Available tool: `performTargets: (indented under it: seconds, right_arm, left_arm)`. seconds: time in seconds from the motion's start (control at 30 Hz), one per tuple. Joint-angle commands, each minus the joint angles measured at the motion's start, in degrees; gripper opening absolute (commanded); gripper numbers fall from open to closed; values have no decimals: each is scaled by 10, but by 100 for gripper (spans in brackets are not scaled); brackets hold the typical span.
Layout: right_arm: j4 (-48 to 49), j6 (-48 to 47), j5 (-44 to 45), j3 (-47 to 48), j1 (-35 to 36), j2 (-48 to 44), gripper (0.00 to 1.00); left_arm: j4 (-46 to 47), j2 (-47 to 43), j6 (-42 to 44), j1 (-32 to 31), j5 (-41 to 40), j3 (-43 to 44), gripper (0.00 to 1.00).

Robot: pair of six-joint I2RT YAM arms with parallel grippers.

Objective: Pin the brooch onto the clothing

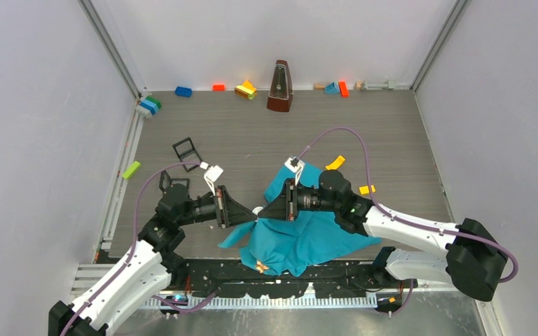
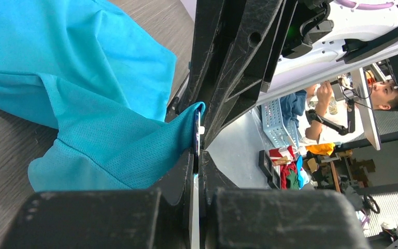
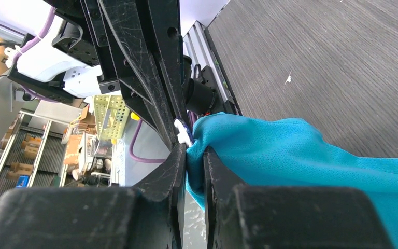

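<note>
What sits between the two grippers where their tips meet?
A pinched fold of the teal T-shirt and a small white piece, likely the brooch; this is clearest in both wrist views.

The grey table (image 1: 252, 133) bears the teal T-shirt (image 1: 308, 238), a metronome (image 1: 279, 87), a black frame (image 1: 186, 149) and scattered coloured blocks (image 1: 246, 89).

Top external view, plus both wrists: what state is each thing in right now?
T-shirt: crumpled, one fold lifted between the grippers.
brooch: clamped at the left fingertips, against the fabric; pinned or not, cannot tell.
left gripper: shut on the brooch.
right gripper: shut on a T-shirt fold.
metronome: upright by the far wall.
</note>
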Motion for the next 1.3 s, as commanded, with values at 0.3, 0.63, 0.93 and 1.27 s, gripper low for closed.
performTargets:
  seconds: [0.3,0.63,0.93,1.27]
  right_arm:
    - [-65,-54,50,-33,-31,-67,33]
    - [-199,-73,158,-18,-32,-133,57]
    - [-465,-93,475,83,-68,-37,68]
    - [-486,-107,534,123,-180,106,70]
  left_arm:
    - [-183,-20,93,-11,-50,89,0]
    - [-264,10,121,-10,-136,105,0]
    - [-310,128,152,67,-247,153,0]
    - [-111,406,132,214,-237,304,0]
